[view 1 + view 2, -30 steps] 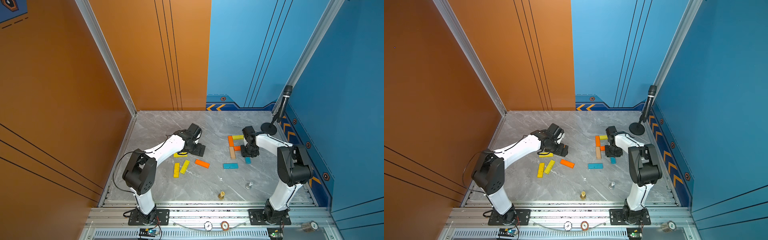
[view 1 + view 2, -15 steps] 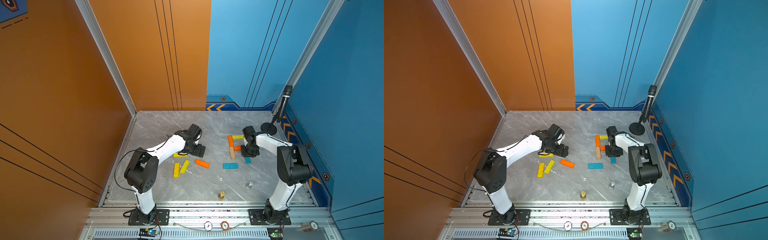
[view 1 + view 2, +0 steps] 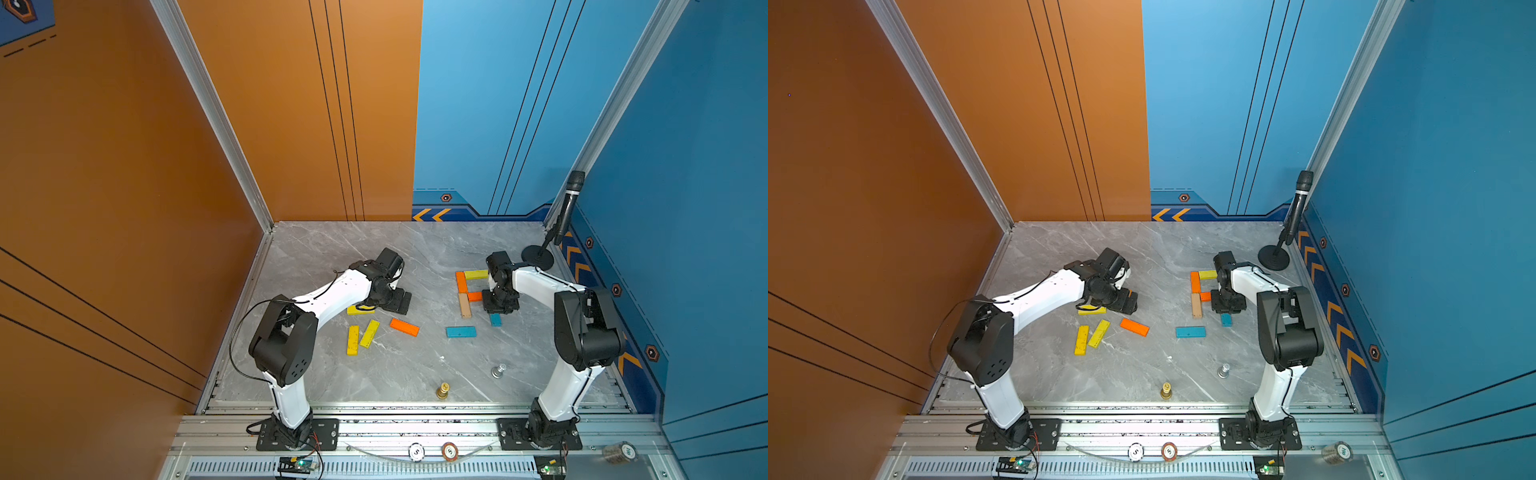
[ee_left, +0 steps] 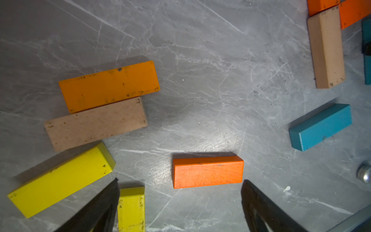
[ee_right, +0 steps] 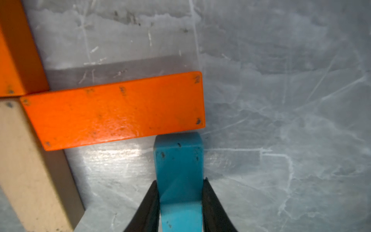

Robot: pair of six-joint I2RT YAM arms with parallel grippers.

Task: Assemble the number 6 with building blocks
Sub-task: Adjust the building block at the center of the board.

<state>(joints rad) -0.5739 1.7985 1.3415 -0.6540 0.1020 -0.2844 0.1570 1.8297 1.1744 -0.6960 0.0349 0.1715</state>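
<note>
Currently right gripper (image 5: pixel 179 183) clamped on teal block (image 5: pixel 178 158), block end touching orange bar (image 5: pixel 116 112) of 6 (image 3: pixel 464 305), left gripper (image 4: pixel 180 180) wide open, near loose orange block (image 4: pixel 207 171).

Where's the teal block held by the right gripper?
The teal block is on the robot's right side, clamped in the right gripper; in the right wrist view its end meets the orange crossbar near that bar's free end.
</note>
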